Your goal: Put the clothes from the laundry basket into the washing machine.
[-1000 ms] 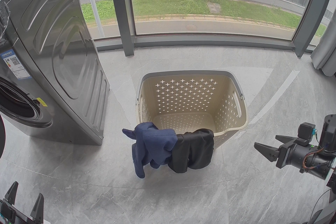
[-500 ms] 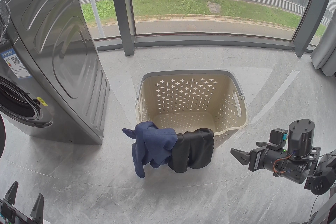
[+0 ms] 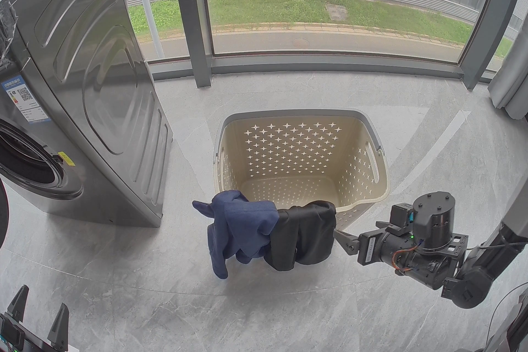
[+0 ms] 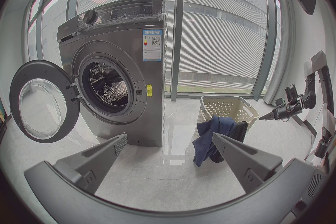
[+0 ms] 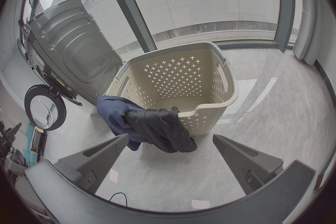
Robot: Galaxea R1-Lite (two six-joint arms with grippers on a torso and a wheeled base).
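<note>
A beige laundry basket [image 3: 300,149] with a grey rim stands on the floor mid-view. A blue garment [image 3: 242,226] and a black garment [image 3: 305,240] hang over its near rim, beside each other. The basket's inside looks bare. My right gripper [image 3: 344,240] is open, low and just right of the black garment, fingers pointing at it; the right wrist view has the black garment [image 5: 159,128] between its spread fingers. The grey washing machine [image 3: 82,94] stands to the left, its round door [image 4: 42,109] swung open. My left gripper [image 3: 43,298] is open, at the near left.
Floor-to-ceiling windows with dark posts [image 3: 190,6] run behind the basket. A grey curtain [image 3: 511,78] hangs at the far right. Open tiled floor [image 3: 247,309] lies between me, the basket and the washer's drum opening [image 4: 105,86].
My right arm has swung left across the floor, from the right edge to just beside the black garment. The clothes, basket and left gripper have not moved.
</note>
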